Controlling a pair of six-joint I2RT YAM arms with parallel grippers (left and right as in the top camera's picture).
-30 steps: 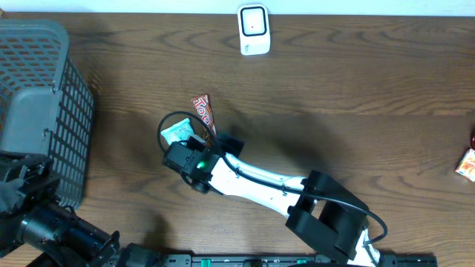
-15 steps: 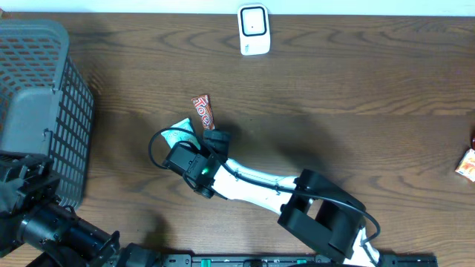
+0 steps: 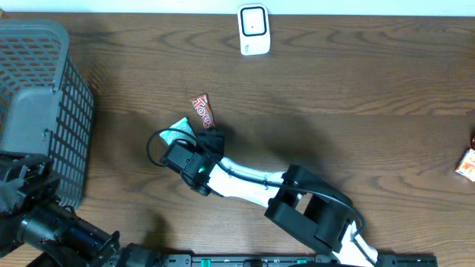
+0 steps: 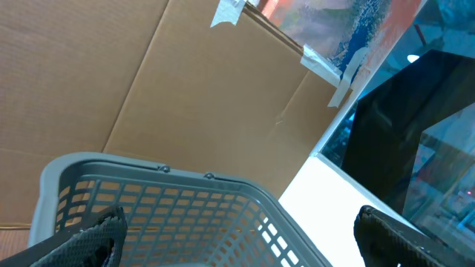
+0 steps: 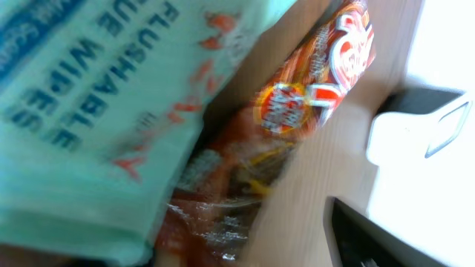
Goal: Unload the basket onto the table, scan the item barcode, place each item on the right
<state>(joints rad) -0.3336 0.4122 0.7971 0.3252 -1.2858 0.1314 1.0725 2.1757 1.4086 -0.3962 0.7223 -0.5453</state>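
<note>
A red-orange candy bar (image 3: 202,111) lies on the wooden table beside a teal pack of flushable wipes (image 3: 178,131). My right gripper (image 3: 207,136) is down at the bar's near end. In the right wrist view the wrapper (image 5: 297,111) fills the middle and the wipes pack (image 5: 82,111) fills the left. The right gripper (image 5: 223,248) stands open around the wrapper's end. Its black right finger (image 5: 371,237) is apart from the wrapper, and the other finger is hidden. The white scanner (image 3: 253,30) stands at the table's far edge. My left gripper (image 4: 241,241) is open with nothing in it.
A grey mesh basket (image 3: 37,96) stands at the left, and its rim (image 4: 185,178) crosses the lower part of the left wrist view. The left arm (image 3: 44,222) rests at the front left. A small orange packet (image 3: 467,163) lies at the right edge.
The right gripper has slid left and forward onto the candy bar's near end, and its jaws have narrowed. The bar has shifted slightly. The left arm has not moved.
</note>
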